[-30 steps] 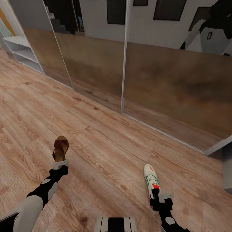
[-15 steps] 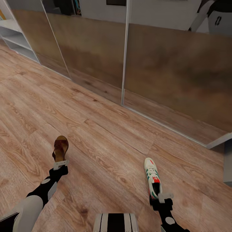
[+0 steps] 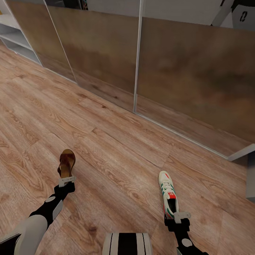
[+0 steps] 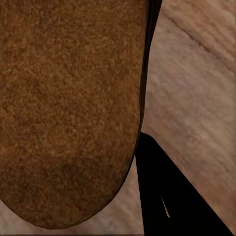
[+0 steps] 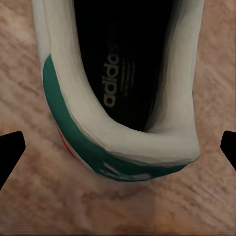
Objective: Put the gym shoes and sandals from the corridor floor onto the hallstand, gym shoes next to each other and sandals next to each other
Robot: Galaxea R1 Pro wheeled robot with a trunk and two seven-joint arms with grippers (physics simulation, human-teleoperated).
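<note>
Camera view has tilted downward since a second ago: the mirrored wall panels (image 3: 191, 74) and the white shelving (image 3: 14, 39) sit higher, while both arms keep the same pose. Left arm reaches forward and low, its gripper (image 3: 66, 181) pinching the heel of the sandal (image 3: 66, 163), which extends straight ahead of it above the corridor floor (image 3: 117, 156). Right arm is likewise extended, its gripper (image 3: 179, 215) open around the heel end of the gym shoe (image 3: 168, 193), toe pointing away from it. Right wrist view shows the shoe's heel collar (image 5: 123, 142) between the finger tips.
</note>
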